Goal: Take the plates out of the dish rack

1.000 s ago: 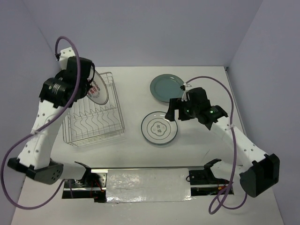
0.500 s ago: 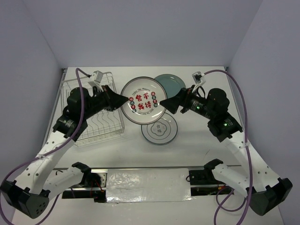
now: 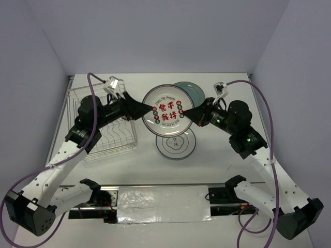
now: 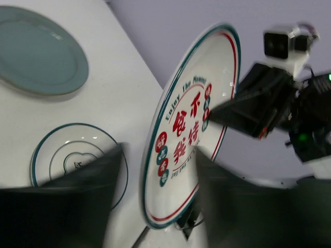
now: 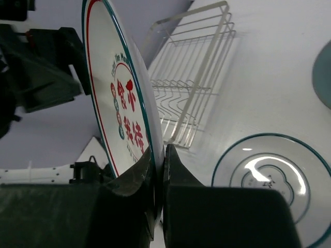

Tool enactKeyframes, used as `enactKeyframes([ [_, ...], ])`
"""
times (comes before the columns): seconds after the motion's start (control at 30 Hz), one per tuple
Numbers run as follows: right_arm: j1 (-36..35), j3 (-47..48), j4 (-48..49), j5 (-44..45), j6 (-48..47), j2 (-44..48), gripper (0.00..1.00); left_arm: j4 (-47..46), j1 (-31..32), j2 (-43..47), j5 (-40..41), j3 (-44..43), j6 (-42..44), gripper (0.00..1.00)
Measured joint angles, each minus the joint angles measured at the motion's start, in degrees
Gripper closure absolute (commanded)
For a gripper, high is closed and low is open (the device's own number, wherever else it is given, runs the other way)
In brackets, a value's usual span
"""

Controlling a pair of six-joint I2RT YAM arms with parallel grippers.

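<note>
A white plate with red characters and a red-and-teal rim point(image 3: 168, 110) point(image 4: 191, 129) point(image 5: 116, 93) hangs tilted on edge in the air between both arms. My right gripper point(image 3: 186, 112) point(image 5: 159, 150) is shut on its right rim. My left gripper point(image 3: 150, 108) point(image 4: 158, 160) stands open, its fingers straddling the plate's left rim without pinching it. The dish rack point(image 3: 132, 129) point(image 5: 191, 93) sits at the left with no plate showing in it. A grey-teal plate point(image 3: 195, 90) point(image 4: 39, 51) and a white dark-rimmed plate point(image 3: 176, 147) point(image 4: 77, 155) point(image 5: 274, 181) lie flat on the table.
The white table point(image 3: 222, 155) is bounded by lilac walls at the back and both sides. A black rail with a foil-covered strip point(image 3: 163, 201) runs along the near edge between the arm bases. Purple cables loop beside each arm.
The plate has passed from left grip to right: my left gripper has opened and my right gripper has shut on the rim. The plate has shifted slightly right.
</note>
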State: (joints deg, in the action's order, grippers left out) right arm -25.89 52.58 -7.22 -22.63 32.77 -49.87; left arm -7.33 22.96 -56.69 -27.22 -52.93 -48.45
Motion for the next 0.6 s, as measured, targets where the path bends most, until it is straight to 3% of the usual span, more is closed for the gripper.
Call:
enactKeyframes([
  [0.13, 1.1, -0.4, -5.3, 4.0, -1.3, 0.3, 1.0, 12.7, 0.1, -1.1, 9.8, -7.2, 3.0, 0.01],
  [0.27, 7.3, -0.4, -11.0, 3.3, -2.7, -2.4, 0.99, 24.6, 0.0, -0.3, 22.6, -13.5, 8.0, 0.0],
  [0.4, 11.9, -2.9, -12.3, 0.2, -5.3, -8.1, 0.98, 33.1, 0.0, 4.3, 31.5, -13.8, 14.0, 0.01],
  [0.6, 12.4, -7.8, -14.3, -3.7, -8.5, -14.9, 0.9, 39.0, 0.0, 10.5, 36.8, -12.0, 21.4, 0.0],
])
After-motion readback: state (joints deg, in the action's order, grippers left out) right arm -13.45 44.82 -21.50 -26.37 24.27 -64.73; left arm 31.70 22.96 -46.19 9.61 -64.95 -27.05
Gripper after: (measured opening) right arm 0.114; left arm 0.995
